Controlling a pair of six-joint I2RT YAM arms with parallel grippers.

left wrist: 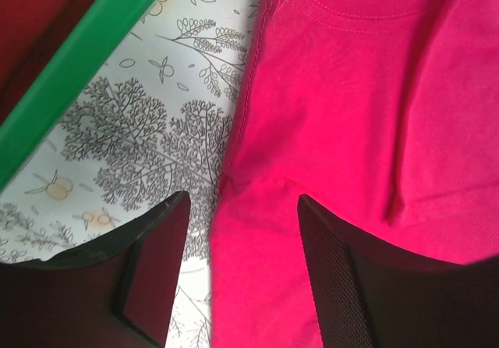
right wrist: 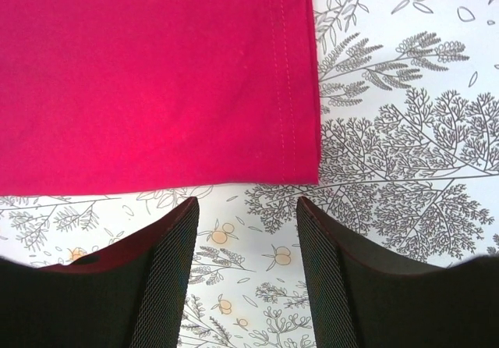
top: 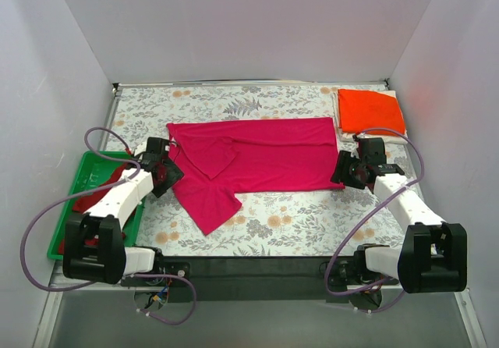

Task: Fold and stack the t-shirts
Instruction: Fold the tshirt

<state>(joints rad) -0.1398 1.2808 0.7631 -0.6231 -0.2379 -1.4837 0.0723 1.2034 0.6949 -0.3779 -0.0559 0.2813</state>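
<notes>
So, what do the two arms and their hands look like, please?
Both arms match: the left arm and right arm have white links with black joints and bases. A thin purple cable loops beside each. The left hand and right hand have black fingers, mesh-textured inside.
</notes>
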